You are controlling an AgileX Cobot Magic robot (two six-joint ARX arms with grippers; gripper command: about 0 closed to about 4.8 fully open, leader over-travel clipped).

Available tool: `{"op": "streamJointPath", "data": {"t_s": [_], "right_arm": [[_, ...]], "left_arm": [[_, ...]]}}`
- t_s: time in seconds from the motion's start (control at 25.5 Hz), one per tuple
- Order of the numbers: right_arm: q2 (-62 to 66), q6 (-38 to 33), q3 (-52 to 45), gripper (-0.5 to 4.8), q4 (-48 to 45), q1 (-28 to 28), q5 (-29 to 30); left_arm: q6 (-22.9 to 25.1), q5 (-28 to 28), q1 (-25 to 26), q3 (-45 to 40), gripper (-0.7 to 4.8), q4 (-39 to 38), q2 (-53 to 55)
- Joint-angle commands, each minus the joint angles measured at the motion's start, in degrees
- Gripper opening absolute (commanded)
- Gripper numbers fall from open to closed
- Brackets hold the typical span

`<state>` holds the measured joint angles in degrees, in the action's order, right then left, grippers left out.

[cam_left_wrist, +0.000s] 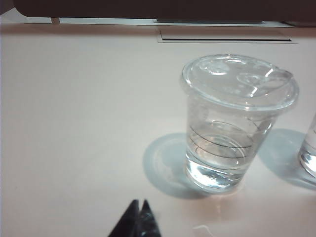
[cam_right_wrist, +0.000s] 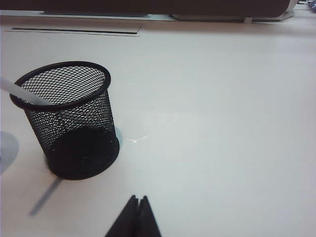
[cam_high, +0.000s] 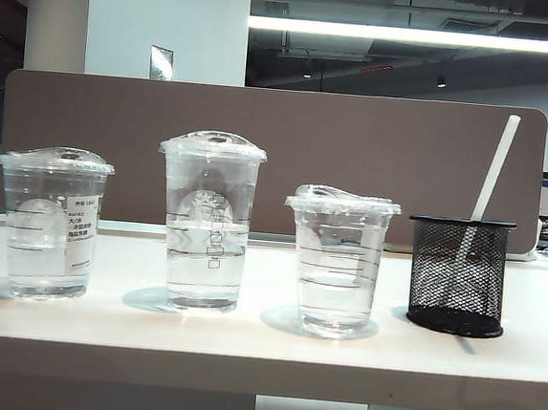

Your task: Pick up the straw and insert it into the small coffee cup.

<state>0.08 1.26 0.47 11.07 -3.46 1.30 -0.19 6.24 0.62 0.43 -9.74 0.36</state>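
The straw [cam_high: 495, 172] is long, thin and white, and leans in a black mesh holder [cam_high: 458, 274] at the right of the exterior view. To the holder's left stands the small coffee cup [cam_high: 336, 263], clear and lidded, with faint lines and some water. Neither gripper shows in the exterior view. In the left wrist view my left gripper [cam_left_wrist: 139, 202] is shut and empty over bare table, short of the far-left cup. In the right wrist view my right gripper [cam_right_wrist: 138, 198] is shut and empty, off to the side of the holder [cam_right_wrist: 69, 123], with the straw [cam_right_wrist: 19, 94] resting on its rim.
A tall clear cup with a round logo [cam_high: 207, 223] stands in the middle, and a wider cup with a white label [cam_high: 50, 224] at the far left. A brown partition [cam_high: 356, 145] runs behind the white table [cam_high: 242, 351].
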Motion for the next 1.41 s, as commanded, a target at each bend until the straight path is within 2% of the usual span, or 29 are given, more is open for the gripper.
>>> {"op": "streamJointPath", "data": {"t_s": [0.04,0.43,0.63,0.71,0.75,0.78,0.82,0.86,0.9,1.06,1.18,1.25,1.41], "right_arm": [[0.0,-0.2,-0.4,0.03,-0.7,-0.1,-0.1],[0.0,-0.2,-0.4,0.03,-0.7,-0.1,-0.1],[0.0,-0.2,-0.4,0.03,-0.7,-0.1,-0.1],[0.0,-0.2,-0.4,0.03,-0.7,-0.1,-0.1],[0.0,-0.2,-0.4,0.03,-0.7,-0.1,-0.1],[0.0,-0.2,-0.4,0.03,-0.7,-0.1,-0.1],[0.0,-0.2,-0.4,0.03,-0.7,-0.1,-0.1],[0.0,-0.2,-0.4,0.03,-0.7,-0.1,-0.1],[0.0,-0.2,-0.4,0.03,-0.7,-0.1,-0.1],[0.0,-0.2,-0.4,0.03,-0.7,-0.1,-0.1],[0.0,-0.2,-0.4,0.03,-0.7,-0.1,-0.1],[0.0,-0.2,-0.4,0.03,-0.7,-0.1,-0.1],[0.0,-0.2,-0.4,0.03,-0.7,-0.1,-0.1]], "left_arm": [[0.2,0.0,0.1,0.1,-0.04,-0.2,0.0],[0.1,0.7,0.0,1.5,-0.04,0.4,0.1],[-1.4,7.1,0.0,13.6,-0.04,0.2,4.9],[-1.4,11.1,0.0,22.5,-0.04,-2.6,8.4],[-1.4,13.8,-0.8,30.4,-0.04,-7.2,11.1],[-1.3,14.4,-2.4,38.5,-0.04,-14.8,13.4],[-1.3,14.3,-3.8,43.6,-0.04,-20.9,14.8],[-1.3,13.9,-6.4,51.9,-0.04,-32.1,16.7],[-1.3,13.7,-7.5,55.0,-0.04,-36.4,17.3],[-1.4,13.3,-10.4,64.2,-0.04,-48.8,17.7],[-1.9,14.6,-10.5,71.4,-0.04,-63.4,16.3],[-1.9,14.6,-10.5,73.3,-0.04,-68.8,15.7],[-1.5,14.2,-10.5,73.4,-0.05,-69.8,15.1]]}}
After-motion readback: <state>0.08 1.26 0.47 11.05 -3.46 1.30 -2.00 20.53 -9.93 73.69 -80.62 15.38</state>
